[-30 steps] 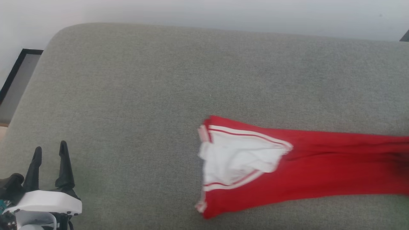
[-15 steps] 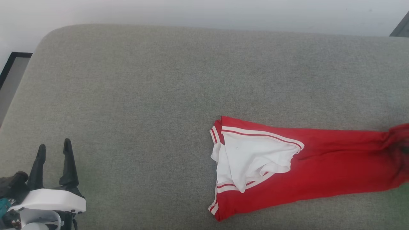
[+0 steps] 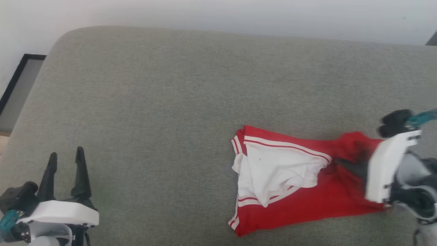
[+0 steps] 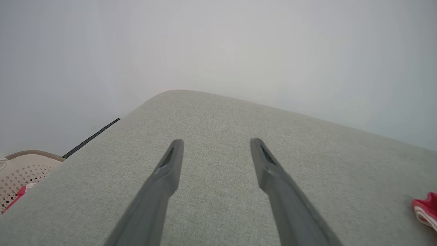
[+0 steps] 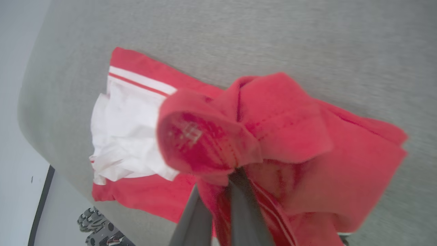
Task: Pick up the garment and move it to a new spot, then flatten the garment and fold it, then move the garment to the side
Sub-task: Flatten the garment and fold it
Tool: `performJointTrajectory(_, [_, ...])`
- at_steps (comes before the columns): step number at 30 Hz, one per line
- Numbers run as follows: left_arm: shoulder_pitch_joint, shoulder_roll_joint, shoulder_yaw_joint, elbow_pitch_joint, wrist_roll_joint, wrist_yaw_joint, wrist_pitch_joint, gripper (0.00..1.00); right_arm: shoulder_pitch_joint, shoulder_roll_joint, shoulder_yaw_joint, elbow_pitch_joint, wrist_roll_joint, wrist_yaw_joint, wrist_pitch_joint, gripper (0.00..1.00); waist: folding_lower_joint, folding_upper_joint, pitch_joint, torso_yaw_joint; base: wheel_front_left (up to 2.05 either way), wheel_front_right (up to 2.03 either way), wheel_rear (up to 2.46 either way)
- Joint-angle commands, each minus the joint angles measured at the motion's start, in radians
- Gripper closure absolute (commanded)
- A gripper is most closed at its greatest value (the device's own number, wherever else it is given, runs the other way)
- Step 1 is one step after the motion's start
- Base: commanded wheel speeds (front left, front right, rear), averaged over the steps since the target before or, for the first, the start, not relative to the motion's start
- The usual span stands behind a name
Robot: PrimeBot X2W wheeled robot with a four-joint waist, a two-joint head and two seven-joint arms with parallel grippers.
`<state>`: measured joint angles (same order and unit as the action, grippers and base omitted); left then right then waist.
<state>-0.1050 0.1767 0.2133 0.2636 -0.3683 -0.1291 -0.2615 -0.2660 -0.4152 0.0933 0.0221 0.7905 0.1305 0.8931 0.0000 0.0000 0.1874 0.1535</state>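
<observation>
The garment (image 3: 300, 205) lies on the right half of the grey fabric-covered surface (image 3: 153, 102), white sleeve toward the middle. Its red right end is bunched and pinched between the closed fingers of the right pincer (image 5: 218, 191), which holds that end above the rest of the cloth. The left pincer (image 3: 66, 153) stands spread and empty at the near left, well apart from the garment.

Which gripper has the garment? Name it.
The right gripper, jaws shut on a bunched end of the garment; the left gripper stands open, apart from it, over the cushion.
</observation>
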Motion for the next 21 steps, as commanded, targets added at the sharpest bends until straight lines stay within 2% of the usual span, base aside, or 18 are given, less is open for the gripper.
performJointTrajectory(1, [-0.012,-0.004,-0.004,-0.001,-0.003,-0.002,-0.004,0.0,-0.004,0.014,0.017,-0.009,0.001,0.0,0.006,1.0,0.0,0.0,-0.002,0.012,0.0,0.0,0.0])
performJointTrajectory(10, [-0.034,-0.016,-0.042,0.01,-0.008,-0.002,-0.004,0.0,-0.063,0.095,0.189,0.017,0.005,0.0,-0.006,1.0,0.0,0.0,-0.009,0.083,0.0,0.0,0.0])
performJointTrajectory(21, [-0.04,-0.024,-0.066,0.023,-0.002,-0.002,-0.004,0.0,-0.123,0.13,0.338,0.152,-0.008,0.0,-0.065,1.0,0.0,0.0,-0.026,0.135,0.0,0.0,0.0])
